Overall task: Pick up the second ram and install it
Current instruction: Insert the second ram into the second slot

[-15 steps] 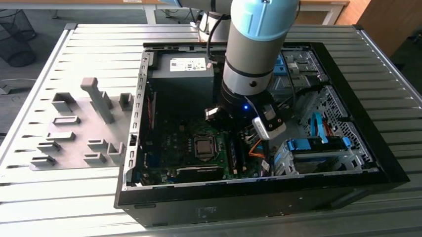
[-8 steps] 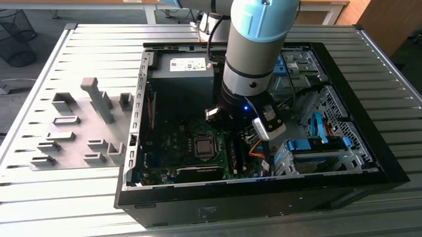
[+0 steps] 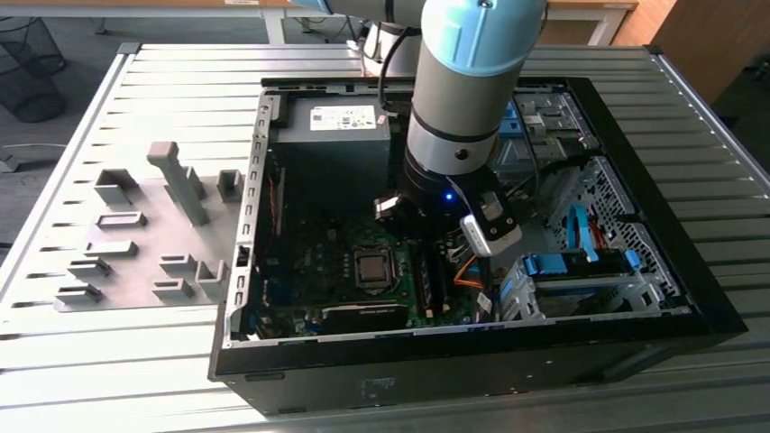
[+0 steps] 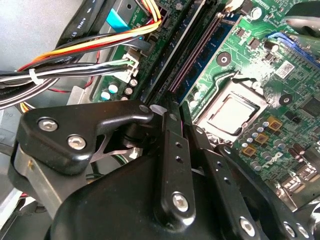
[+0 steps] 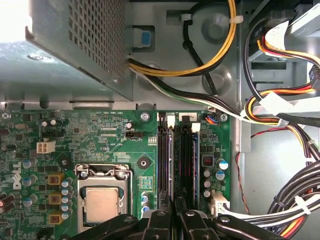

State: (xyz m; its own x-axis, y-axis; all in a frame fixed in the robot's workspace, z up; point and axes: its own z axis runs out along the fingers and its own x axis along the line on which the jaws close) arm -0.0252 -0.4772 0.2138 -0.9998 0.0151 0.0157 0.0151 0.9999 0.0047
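Setting: a ribbed grey metal table [image 3: 157,361] carries an open black computer case [image 3: 673,298] lying on its side, with floor and furniture beyond the table's far edge.

Beside the case: a grey holder block [image 3: 144,244] with raised slots sits on the table toward the exterior view's left, apart from the case wall.

Arm: the grey and pale-blue robot arm [image 3: 463,81] reaches down from above into the middle of the case.

Gripper: the black gripper [image 5: 175,220] hangs low over the green motherboard [image 5: 100,135], directly above the memory slots [image 5: 167,160]. Its two fingers [image 4: 175,150] stand close together with a narrow gap; whether they clamp anything cannot be told.

Second ram: a thin stick with black chips, the second ram [image 5: 194,165], stands upright in a slot just beside the gripper's tips, parallel to the empty-looking dark slots.

Edges and room: the processor socket [image 5: 102,200] lies near one side of the slots. A bundle of coloured cables [image 5: 290,200] crowds the other side. The perforated grey power supply [image 5: 75,45] walls off the board's far end. Blue drive-bay clips [image 3: 578,263] sit toward the exterior view's right.
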